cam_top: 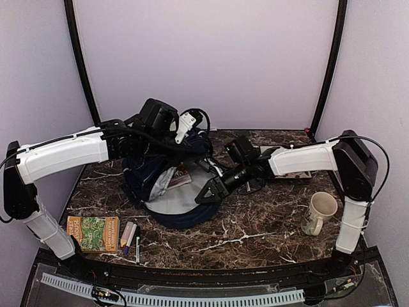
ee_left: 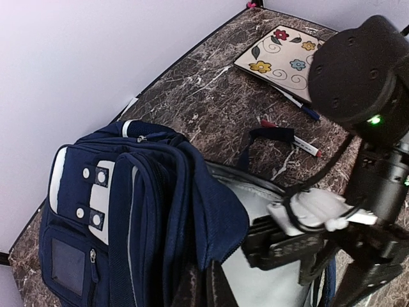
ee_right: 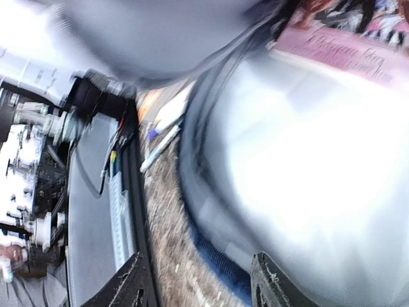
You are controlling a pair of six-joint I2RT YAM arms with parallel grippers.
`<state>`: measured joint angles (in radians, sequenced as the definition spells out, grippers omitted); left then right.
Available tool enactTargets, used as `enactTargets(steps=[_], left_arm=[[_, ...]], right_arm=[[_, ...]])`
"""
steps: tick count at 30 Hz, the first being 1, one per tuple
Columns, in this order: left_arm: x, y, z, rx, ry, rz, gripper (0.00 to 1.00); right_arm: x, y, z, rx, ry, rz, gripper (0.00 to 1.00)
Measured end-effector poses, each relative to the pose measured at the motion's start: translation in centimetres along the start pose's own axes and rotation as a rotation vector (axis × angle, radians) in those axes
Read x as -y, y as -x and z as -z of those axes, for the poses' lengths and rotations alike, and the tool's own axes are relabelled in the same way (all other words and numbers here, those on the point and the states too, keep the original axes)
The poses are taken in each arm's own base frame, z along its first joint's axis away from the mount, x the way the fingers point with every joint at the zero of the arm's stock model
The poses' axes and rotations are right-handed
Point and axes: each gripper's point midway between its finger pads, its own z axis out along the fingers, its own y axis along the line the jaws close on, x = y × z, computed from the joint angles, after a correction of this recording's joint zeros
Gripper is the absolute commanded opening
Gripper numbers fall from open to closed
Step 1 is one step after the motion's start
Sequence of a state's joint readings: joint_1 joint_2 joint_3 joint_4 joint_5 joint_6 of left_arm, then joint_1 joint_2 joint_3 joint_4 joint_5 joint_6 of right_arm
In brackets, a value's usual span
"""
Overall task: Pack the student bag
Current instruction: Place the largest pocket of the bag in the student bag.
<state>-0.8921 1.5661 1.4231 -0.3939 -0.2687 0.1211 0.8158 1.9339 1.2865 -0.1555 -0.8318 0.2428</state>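
student bag (cam_top: 163, 185): on marbled surface (cam_top: 255, 233), main pocket open, pale lining up | left end effector (ee_left: 203, 286): pinched narrow on bag fabric | right end effector (ee_right: 201, 284): wide, empty, over bag's lining | mug (cam_top: 319, 211): well right of bag | green book (cam_top: 93, 233): near-left of bag

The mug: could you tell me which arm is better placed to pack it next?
Probably right: the right gripper is open and empty over the student bag, and the mug stands on its side; the left gripper is shut on the bag's fabric.
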Motion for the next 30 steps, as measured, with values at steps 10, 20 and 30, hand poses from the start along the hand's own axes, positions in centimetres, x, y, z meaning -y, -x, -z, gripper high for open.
enactTargets(steps=[10, 20, 30], left_arm=[[2.4, -4.6, -2.7, -0.106, -0.078, 0.093, 0.29], [5.5, -10.7, -2.7, -0.293, -0.209, 0.231, 0.57], [1.9, -17.8, 2.7, -0.531, 0.012, 0.631, 0.76]], right_arm=[[-3.2, -6.8, 2.9, -0.135, 0.095, 0.164, 0.53], [-1.3, -9.0, 6.3, -0.143, 0.100, 0.129, 0.52], [-1.0, -7.1, 8.6, -0.073, 0.071, 0.184, 0.53]])
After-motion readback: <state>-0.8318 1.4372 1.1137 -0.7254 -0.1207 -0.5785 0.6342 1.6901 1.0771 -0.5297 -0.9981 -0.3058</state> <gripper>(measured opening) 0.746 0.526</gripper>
